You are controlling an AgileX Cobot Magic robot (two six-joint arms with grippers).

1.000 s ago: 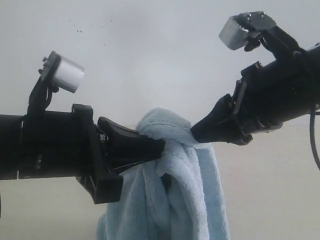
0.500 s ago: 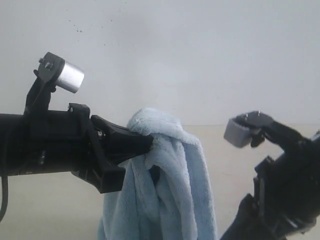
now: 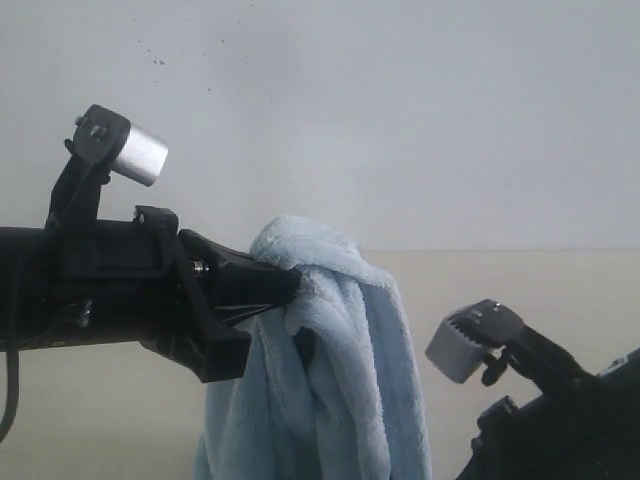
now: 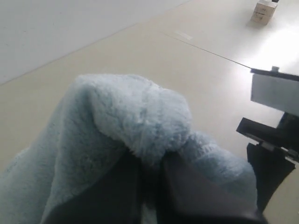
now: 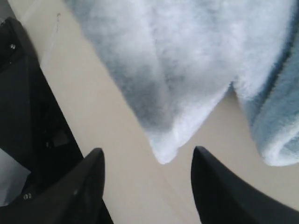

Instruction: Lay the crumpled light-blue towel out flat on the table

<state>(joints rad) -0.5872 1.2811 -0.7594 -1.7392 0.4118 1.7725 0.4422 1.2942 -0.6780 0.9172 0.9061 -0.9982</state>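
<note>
**Light-blue towel held up by the left claw; right claw spread open beside its hanging corner**

The towel (image 3: 340, 380) is gripped at a bunched fold by the left gripper (image 3: 292, 285), whose jaws are clenched on the cloth. The fluffy fabric is draped over the black fingertips as a rounded hump. From there it hangs in long vertical folds and is cut off by the lower edge of the exterior view. Whether its bottom rests on the table (image 3: 530, 300) cannot be told from that view.

The right gripper (image 5: 147, 157) is released: its two dark fingers are set wide apart and nothing is grasped. In the right wrist view, a pale pointed corner of the towel is seen hanging just at the gap between the fingertips, touched by neither. A second, rounded fold is seen just beside that corner. Bare beige tabletop is visible around both.

In the exterior view, the right arm (image 3: 560, 430) is placed low in the right corner, apart from the towel's right edge. An open stretch of table is left between them. The white wall (image 3: 400, 120) is seen behind everything, meeting the table along a straight horizontal line. In the left wrist view, wide bare tabletop is seen beyond the towel, and a small box (image 4: 264, 11) is set far off, well apart from the cloth.
</note>
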